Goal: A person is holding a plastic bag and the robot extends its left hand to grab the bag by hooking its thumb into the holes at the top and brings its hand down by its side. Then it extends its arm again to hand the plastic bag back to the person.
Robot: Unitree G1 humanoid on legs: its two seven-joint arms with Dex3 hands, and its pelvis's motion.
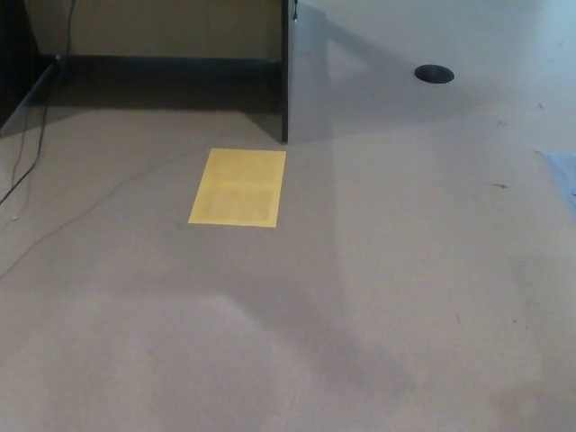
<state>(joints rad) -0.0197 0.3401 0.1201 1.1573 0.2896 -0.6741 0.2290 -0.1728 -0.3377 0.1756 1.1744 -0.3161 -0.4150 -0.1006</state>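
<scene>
Neither hand, bag nor person in view; only yellow sheet [238, 187] on floor, so hand-to-bag bearing and hand state undeterminable

— What is the floor [297, 342] looking like?
— It is showing as a matt beige surface, finely grained like short carpet, giving off no shine.
— And the yellow sheet [238, 187] lying on it?
— It is looking like thin, flat paper, matt, with faint paler blocks across it.
— The upright panel [310, 72] at the far edge?
— Smooth and grey, taking only a soft sheen. The cable [36, 135] by the left edge is looking like thin dark plastic.
</scene>
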